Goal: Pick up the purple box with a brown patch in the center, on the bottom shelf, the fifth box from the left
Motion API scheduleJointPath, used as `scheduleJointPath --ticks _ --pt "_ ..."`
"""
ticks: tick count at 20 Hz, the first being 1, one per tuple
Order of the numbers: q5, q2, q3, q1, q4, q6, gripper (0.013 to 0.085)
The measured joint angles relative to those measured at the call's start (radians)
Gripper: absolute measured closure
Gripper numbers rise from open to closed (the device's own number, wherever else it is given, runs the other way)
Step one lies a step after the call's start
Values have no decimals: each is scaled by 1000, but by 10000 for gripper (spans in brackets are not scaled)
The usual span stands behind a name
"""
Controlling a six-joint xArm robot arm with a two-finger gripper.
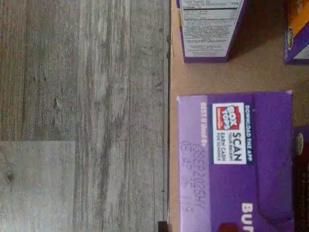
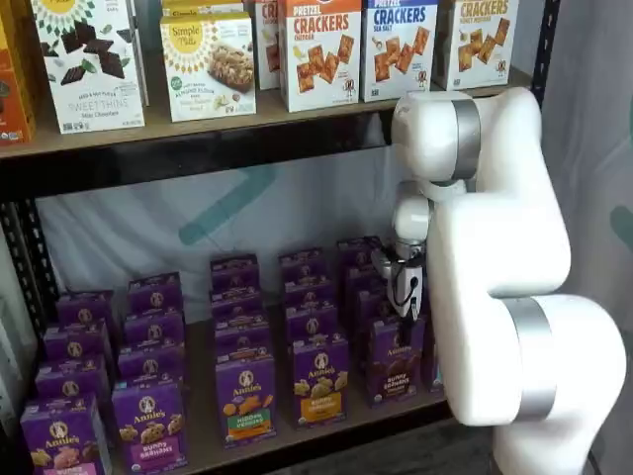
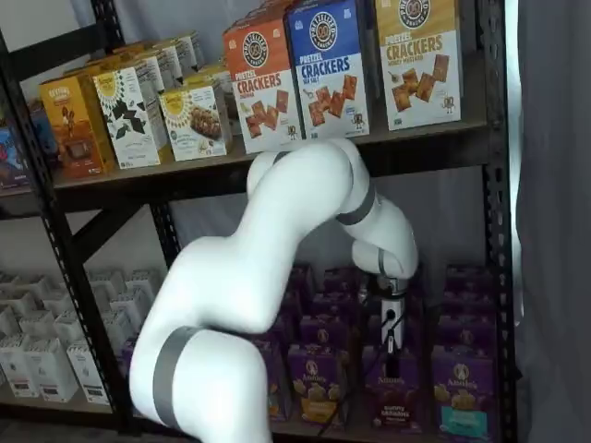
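The purple box (image 2: pixel 395 367) stands upright at the front of the bottom shelf (image 2: pixel 287 442), with a round white logo and a dark brown patch. It shows in both shelf views (image 3: pixel 391 393). My gripper (image 2: pixel 406 297) hangs close to it, black fingers pointing down, also seen in a shelf view (image 3: pixel 392 334). No gap or grip shows between the fingers. In the wrist view a purple carton top (image 1: pixel 236 159) with a Box Tops label lies close below the camera, at the edge of the light-brown board (image 1: pixel 256 72).
Purple cartons with yellow-orange bands (image 2: pixel 319 391) stand beside it, and one with a teal patch (image 3: pixel 460 399). Rows of purple cartons stand behind. Cracker boxes (image 2: pixel 318 49) fill the upper board. My white arm (image 2: pixel 495 257) stands in front. Grey wood floor (image 1: pixel 82 96) lies below.
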Motion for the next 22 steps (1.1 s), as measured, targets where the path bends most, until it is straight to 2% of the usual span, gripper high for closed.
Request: scheduleJointPath --ticks 6,13,18,22 --pt "-4 4 -3 0 3 -2 650" --pt "-26 -5 19 1 -7 5 650" --pt "-49 -57 96 -3 -3 -2 650" --pt "-75 -146 220 -8 70 -71 650"
